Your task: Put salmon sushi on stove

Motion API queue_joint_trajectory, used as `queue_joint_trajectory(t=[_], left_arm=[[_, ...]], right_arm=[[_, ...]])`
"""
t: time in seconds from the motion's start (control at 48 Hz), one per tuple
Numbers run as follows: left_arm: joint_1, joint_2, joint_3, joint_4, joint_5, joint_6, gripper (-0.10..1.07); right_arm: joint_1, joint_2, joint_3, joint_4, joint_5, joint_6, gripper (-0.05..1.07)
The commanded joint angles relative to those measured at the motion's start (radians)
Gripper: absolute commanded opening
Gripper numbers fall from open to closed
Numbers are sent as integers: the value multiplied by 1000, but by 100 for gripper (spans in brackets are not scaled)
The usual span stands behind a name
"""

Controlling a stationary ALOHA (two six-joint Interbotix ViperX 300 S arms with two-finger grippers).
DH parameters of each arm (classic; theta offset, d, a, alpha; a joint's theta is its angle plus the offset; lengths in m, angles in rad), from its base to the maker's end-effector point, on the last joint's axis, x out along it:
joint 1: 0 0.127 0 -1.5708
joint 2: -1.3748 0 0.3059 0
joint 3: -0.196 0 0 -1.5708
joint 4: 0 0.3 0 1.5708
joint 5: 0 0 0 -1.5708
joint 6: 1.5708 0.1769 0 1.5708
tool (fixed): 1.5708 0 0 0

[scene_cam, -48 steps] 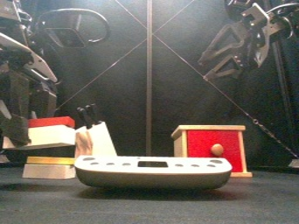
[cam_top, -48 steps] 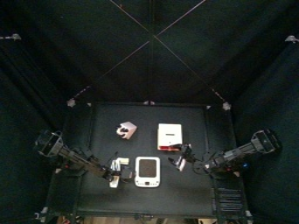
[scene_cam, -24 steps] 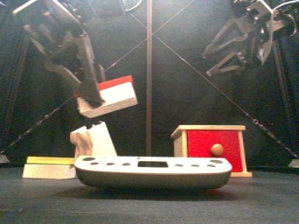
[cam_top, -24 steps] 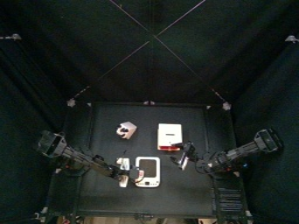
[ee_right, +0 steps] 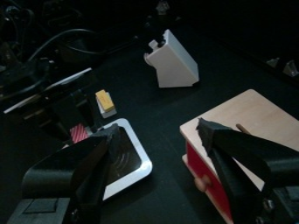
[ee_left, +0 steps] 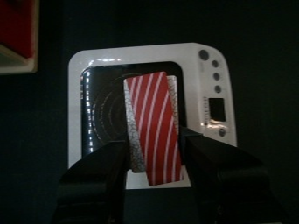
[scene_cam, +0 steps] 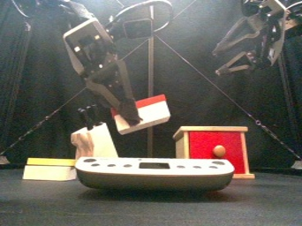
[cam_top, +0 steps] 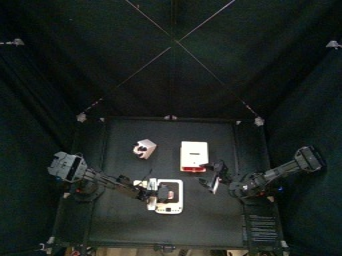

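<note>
**Sushi hangs over the stove**

The left gripper (ee_left: pixel 152 171) has its fingers clamped on the salmon sushi (ee_left: pixel 155 127) — a red-and-white striped block — and holds it in the air directly above the white stove (scene_cam: pixel 154 174) on the table (cam_top: pixel 120 150). In the left wrist view the block's long axis runs straight out from the fingers, across the burner. The drop is judged to be straight down. The red box (scene_cam: pixel 216 150) stands behind. The right gripper (ee_right: pixel 163 188) hangs well apart, fingers spread and empty.
</note>
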Motion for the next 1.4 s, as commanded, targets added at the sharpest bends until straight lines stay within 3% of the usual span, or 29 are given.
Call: queue_joint_trajectory(t=[0.0, 0.354, 0.458, 1.375], left_arm=[[6, -3, -28, 6, -6, 0, 60], [6, 23, -32, 8, -15, 2, 95], [6, 21, -37, 8, -14, 0, 100], [14, 23, -35, 5, 14, -2, 101]], right_arm=[[9, -21, -6, 3, 3, -2, 101], [15, -38, 9, 28, 2, -2, 101], [15, -38, 9, 28, 3, -2, 101], [14, -38, 9, 32, 3, 0, 101]])
